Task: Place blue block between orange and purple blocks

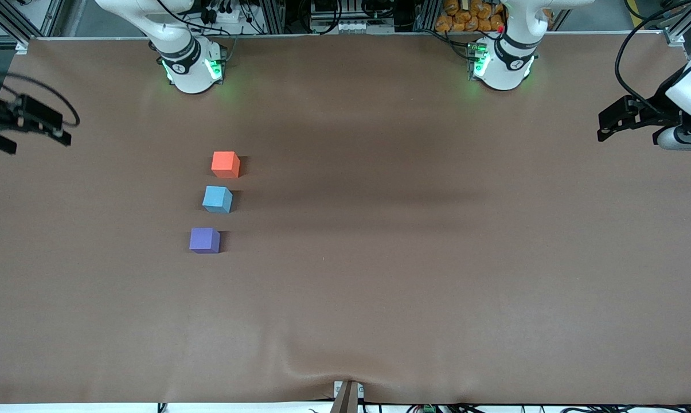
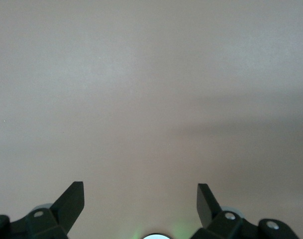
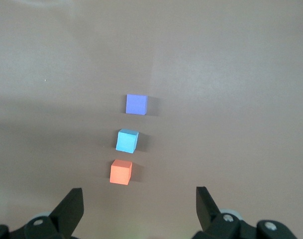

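The blue block (image 1: 217, 199) sits on the brown table between the orange block (image 1: 225, 164) and the purple block (image 1: 204, 240), in one line with small gaps; the purple one is nearest the front camera. The right wrist view shows all three: purple (image 3: 136, 104), blue (image 3: 127, 140), orange (image 3: 121, 172). My right gripper (image 1: 35, 140) is open and empty, raised over the right arm's end of the table, apart from the blocks; it also shows in its wrist view (image 3: 139, 194). My left gripper (image 1: 603, 129) is open and empty over the left arm's end, seeing only bare table (image 2: 140, 191).
The brown table cover (image 1: 379, 258) has a wrinkle at its front edge near a small clamp (image 1: 348, 396). The two arm bases (image 1: 191, 66) (image 1: 503, 60) stand along the edge farthest from the front camera.
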Action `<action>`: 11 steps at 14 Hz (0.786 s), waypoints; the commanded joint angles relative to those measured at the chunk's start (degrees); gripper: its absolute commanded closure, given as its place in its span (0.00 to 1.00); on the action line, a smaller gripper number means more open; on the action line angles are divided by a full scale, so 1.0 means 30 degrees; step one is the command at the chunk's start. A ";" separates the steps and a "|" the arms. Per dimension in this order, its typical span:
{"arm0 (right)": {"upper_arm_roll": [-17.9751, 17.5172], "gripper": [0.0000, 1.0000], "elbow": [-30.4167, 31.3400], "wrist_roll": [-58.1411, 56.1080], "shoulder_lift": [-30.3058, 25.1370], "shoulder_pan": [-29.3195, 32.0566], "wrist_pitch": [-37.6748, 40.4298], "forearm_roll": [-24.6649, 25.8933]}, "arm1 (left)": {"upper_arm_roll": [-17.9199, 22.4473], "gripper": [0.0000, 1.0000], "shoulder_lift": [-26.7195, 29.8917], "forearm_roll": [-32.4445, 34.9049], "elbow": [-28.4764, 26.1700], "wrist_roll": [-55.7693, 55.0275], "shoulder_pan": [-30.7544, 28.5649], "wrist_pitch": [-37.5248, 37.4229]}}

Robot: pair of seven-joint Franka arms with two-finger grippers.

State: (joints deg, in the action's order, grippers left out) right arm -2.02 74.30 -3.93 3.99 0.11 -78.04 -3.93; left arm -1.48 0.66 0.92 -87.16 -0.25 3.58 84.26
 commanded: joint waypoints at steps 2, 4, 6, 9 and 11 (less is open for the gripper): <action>-0.0060 0.00 0.5409 -0.0095 -0.3733 0.0052 -0.2114 0.0459 | -0.0092 0.00 -0.0044 0.0132 0.0136 -0.0123 -0.0255 0.0128; -0.0059 0.00 0.4915 -0.0330 -0.3588 0.0023 -0.2083 0.0750 | -0.0092 0.00 -0.0015 0.0103 0.0165 -0.0123 -0.0254 0.0128; -0.0060 0.00 0.4270 -0.1059 -0.3178 0.0139 -0.2083 0.1045 | -0.0092 0.00 -0.0015 0.0103 0.0165 -0.0123 -0.0313 0.0128; 0.0640 0.00 0.3857 -0.3487 -0.2884 0.0140 -0.2083 0.1046 | -0.0121 0.00 -0.0015 0.0074 0.0165 -0.0123 -0.0255 0.0128; 0.0965 0.00 0.3973 -0.4110 -0.2854 0.0111 -0.2025 0.0958 | -0.0122 0.00 0.0014 0.0073 0.0165 -0.0064 -0.0254 0.0128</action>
State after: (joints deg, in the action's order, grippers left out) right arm 0.19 87.30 -13.73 -5.29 0.27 -84.57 -1.79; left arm -1.53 0.66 0.92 -87.15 -0.25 3.04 84.32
